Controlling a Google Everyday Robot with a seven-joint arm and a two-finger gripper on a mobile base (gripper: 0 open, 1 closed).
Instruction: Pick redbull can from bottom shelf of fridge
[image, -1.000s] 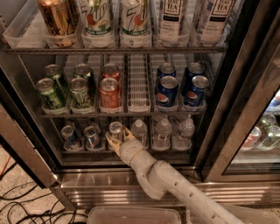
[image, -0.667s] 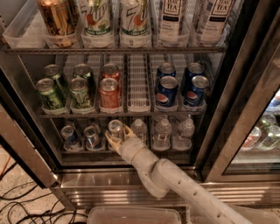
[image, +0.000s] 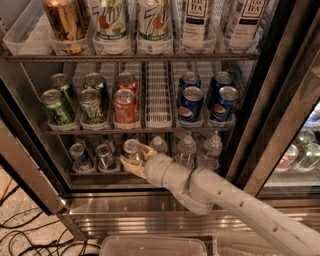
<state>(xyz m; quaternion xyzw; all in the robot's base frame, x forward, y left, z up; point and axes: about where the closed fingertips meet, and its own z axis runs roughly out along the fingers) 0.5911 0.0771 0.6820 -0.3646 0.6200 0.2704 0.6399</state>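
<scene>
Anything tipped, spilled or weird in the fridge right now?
Nothing stands out. Cans and bottles stand upright in their lanes, no spill visible. The claw is at the third redbull can from the left on the bottom shelf. One lane on the rack above holds nothing.

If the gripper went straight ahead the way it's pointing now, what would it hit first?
Most likely the redbull can, third from the left on the bottom shelf. The gripper is already right at it, aimed into the fridge; whether they touch is unclear.
</scene>
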